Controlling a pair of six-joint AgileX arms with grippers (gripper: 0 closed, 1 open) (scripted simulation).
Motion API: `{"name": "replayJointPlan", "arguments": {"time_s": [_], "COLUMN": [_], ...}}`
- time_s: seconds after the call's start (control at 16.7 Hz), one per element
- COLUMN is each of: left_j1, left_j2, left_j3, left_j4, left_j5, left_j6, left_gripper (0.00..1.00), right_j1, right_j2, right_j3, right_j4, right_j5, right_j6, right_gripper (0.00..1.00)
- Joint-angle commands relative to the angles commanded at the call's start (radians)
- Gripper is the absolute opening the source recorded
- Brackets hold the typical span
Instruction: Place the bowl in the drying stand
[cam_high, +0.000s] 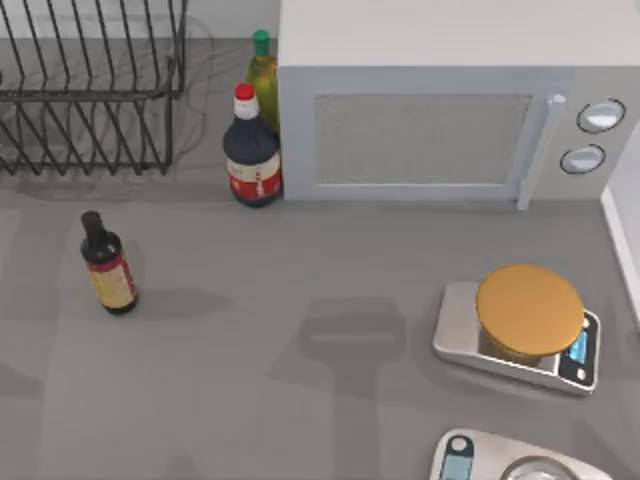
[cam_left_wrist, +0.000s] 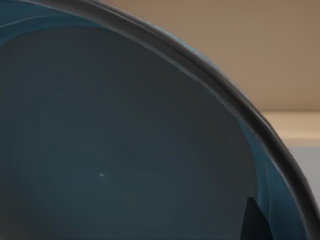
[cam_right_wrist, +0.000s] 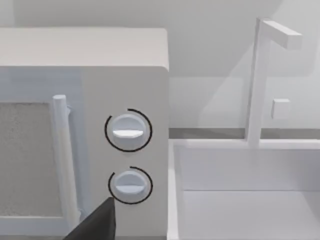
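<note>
Left wrist view is showing the bowl (cam_left_wrist: 125, 150) pressing close against the camera (presumably carried toward the rack (cam_high: 90, 90) at the worktop's (cam_high: 300, 320) back-left); whether the hand is grasping it, I cannot tell.

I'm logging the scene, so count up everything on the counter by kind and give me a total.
Bottles: 3, a small dark one, a red-capped one, a green-capped one
Scales: 2, one with an orange disc, one at the near edge
Microwave: 1
Drying stand: 1
Bowl, close to the left wrist camera: 1
Total: 8
</note>
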Motion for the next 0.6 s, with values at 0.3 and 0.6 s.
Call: {"name": "replayJointPlan", "arguments": {"time_s": [0.3, 0.6], "left_j1": [-0.004, -0.027], "left_j2": [0.005, 0.161], "left_j3": [0.003, -0.007], "left_j4": [-0.001, 0.162], "left_j5": [-0.003, -0.008], "left_j6": [0.000, 0.000], "left_gripper": [0.00, 0.00], "right_j1": [0.000, 0.000], "right_j2": [0.000, 0.000], "right_j3": [0.000, 0.000], "right_j4": [0.000, 0.000], "right_j5": [0.000, 0.000], "right_j6": [0.000, 0.000], "right_gripper": [1.00, 1.00]}}
